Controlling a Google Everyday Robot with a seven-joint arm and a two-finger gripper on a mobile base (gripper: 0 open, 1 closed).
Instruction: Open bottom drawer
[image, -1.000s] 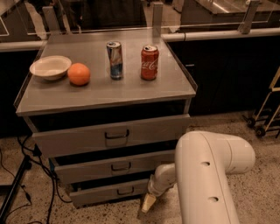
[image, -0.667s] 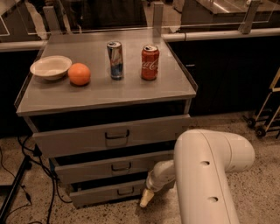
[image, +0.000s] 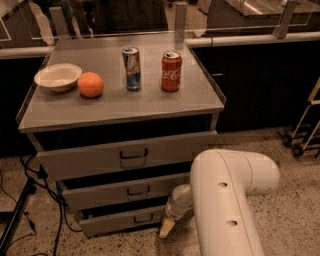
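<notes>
The grey metal cabinet has three drawers. The bottom drawer (image: 112, 223) is the lowest, with a shallow front and a small dark loop handle (image: 143, 218). My gripper (image: 166, 227) hangs from the white arm (image: 225, 200) at floor level. It is at the right end of the bottom drawer's front, just right of the handle. The middle drawer (image: 125, 192) and the tall top drawer (image: 125, 156) stand above it, each front set a little further out than the one below. Part of the bottom drawer's right end is hidden by my arm.
On the cabinet top (image: 115, 107) are a white bowl (image: 57, 76), an orange (image: 90, 84), a blue can (image: 132, 68) and a red cola can (image: 171, 71). Cables and a stand leg (image: 20, 210) lie at the left. A wheeled cart (image: 305, 135) stands at the right.
My gripper has shifted slightly left, closer to the bottom drawer's front. The drawers have not moved.
</notes>
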